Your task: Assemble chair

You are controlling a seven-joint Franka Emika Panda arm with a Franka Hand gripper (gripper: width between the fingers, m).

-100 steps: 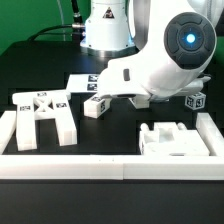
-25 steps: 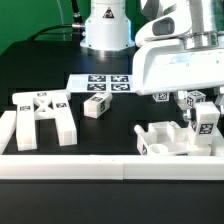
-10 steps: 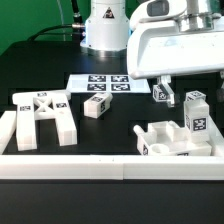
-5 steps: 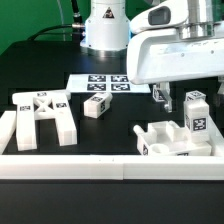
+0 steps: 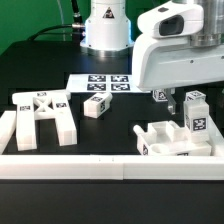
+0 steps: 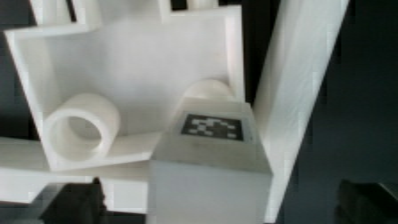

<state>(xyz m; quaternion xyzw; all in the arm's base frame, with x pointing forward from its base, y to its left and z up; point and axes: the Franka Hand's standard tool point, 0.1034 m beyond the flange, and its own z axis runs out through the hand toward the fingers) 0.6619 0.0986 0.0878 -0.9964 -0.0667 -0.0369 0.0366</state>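
Hovering at the right of the exterior view, the gripper (image 5: 170, 99) is empty with its jaws spread wide. In the wrist view the dark fingertips (image 6: 68, 200) sit far apart with the upright block (image 6: 210, 150) between them; contact can't be told. That tagged block (image 5: 196, 112) stands on the notched slab (image 5: 165, 140) at the exterior view's lower right, just inside the border wall (image 5: 100, 166). The rest of the chair is well apart: leg frame (image 5: 40, 115) at the exterior view's left, small block (image 5: 97, 105) near centre by the marker board (image 5: 105, 83), and another tagged block (image 5: 159, 95) beside the fingers. The step is probably gripping the upright block. To do it well, centre the jaws on its flat sides, descend straight, and close squarely and low enough to stop it tipping. Keep the fingers off the slab's raised walls and round hole (image 6: 77, 128).
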